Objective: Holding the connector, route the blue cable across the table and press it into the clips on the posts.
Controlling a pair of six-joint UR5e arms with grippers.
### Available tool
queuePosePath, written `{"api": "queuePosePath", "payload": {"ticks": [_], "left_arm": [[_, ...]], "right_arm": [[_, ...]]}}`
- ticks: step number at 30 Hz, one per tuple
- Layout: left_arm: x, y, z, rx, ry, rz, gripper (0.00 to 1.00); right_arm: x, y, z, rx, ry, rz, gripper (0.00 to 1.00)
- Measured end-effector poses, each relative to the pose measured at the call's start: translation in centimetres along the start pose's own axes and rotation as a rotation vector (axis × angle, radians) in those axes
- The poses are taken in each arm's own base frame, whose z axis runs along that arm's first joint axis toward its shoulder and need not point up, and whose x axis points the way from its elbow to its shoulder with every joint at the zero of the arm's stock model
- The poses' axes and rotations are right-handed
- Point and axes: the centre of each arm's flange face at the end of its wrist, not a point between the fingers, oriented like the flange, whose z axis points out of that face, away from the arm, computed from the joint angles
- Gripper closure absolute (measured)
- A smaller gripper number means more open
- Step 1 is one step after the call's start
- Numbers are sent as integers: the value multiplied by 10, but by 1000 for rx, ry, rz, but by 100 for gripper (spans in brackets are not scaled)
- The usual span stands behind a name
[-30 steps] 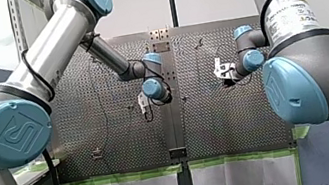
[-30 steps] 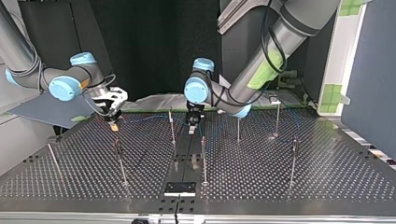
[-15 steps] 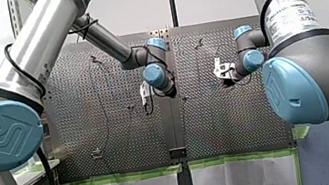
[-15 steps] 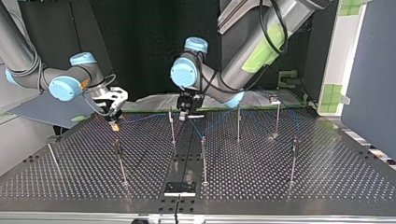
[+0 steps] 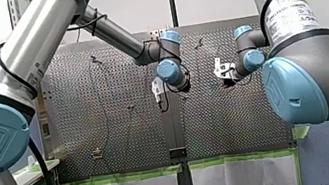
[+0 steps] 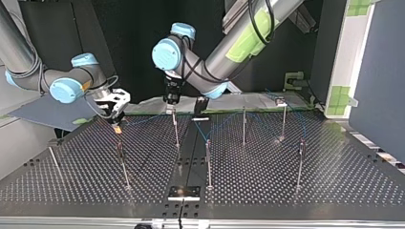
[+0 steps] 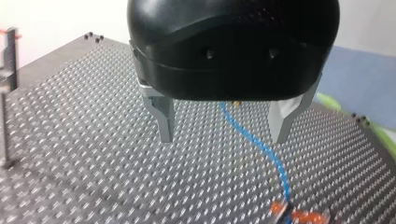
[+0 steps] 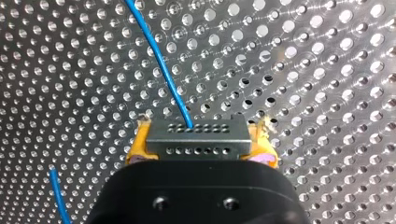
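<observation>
Blue cable (image 8: 158,63) ran out of the connector (image 8: 197,138) and away over the perforated tabletop (image 6: 286,191). Your right end effector (image 6: 116,124) was closed on that connector, with its yellow pads (image 8: 137,147) against either end, low over the surface at the top view's left. From there the cable looped loosely among the thin posts (image 6: 243,126) in the middle of the tabletop. Whether it already sat in any clip was too small to tell.

Your left end effector (image 7: 223,137) was open, its metal fingers (image 7: 163,119) spread wide and gripping nothing. The cable passed below the gap between them toward an orange piece (image 7: 299,217), probably a clip. In the top view this end effector hung just above the nearest post (image 6: 175,129).

Several things could go wrong from here, as a judgement:
- If the left arm came down off-line, a finger could strike the post top and bend it.
- If the fingers closed with the cable off-centre, they could miss the slack cable altogether.
- If your right arm pulled too hard, the connector could slip from the pads, or seated cable could be dragged out of its clips.
</observation>
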Motion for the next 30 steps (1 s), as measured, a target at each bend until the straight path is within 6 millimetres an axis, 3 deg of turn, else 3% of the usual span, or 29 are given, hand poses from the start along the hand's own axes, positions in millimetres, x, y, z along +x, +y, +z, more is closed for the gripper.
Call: {"api": "queuePosePath", "payload": {"ticks": [10,23,30], "left_arm": [[29,-40,-1,-2,25,-30,0],[61,-52,20,-75,66,-21,0],[77,-55,41,-103,46,-30,0]], "right_arm": [[0,0,-1,-2,-6,2,100],[-1,-1,-2,6,-14,4,100],[-3,-8,-2,30,-25,3,100]]}}
